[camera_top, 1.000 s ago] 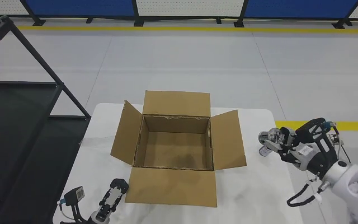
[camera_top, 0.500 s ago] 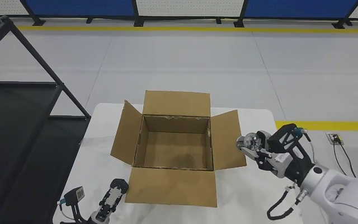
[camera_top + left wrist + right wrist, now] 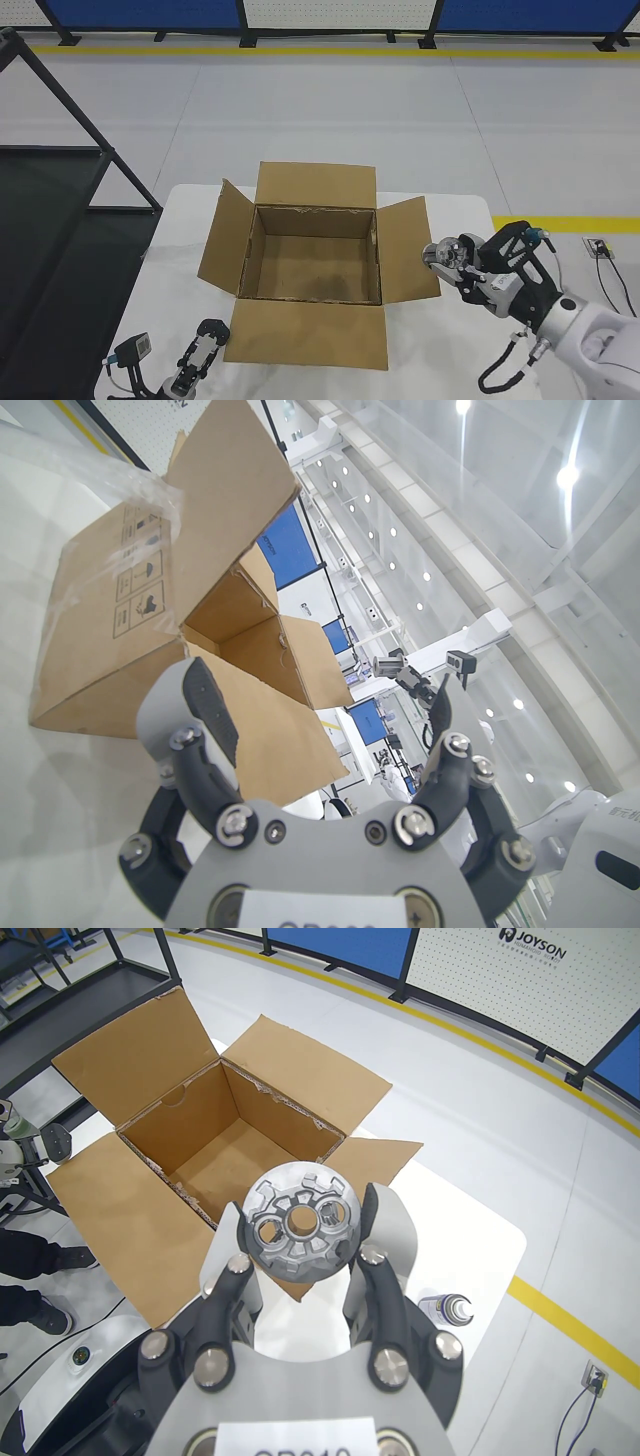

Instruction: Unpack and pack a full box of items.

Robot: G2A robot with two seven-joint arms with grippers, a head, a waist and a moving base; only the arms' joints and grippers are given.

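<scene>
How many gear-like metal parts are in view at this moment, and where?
1. The round metal part is clamped in the right tool, at the edge of the right flap of the cardboard box. The box floor looks bare, though its near corners may hide more.

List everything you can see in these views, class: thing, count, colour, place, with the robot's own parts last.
Brown cardboard box: one, brown, open and empty, in the middle of the table.
Round grey metal part with holes: one, grey, held in the right gripper.
Silver spray can: one, silver, upright near the table's edge.
White table: one, white, under the box.
Black metal rack: one, black, beside the table.
Left gripper: one, open, low beside the box.
Right gripper: one, shut on the part.
</scene>
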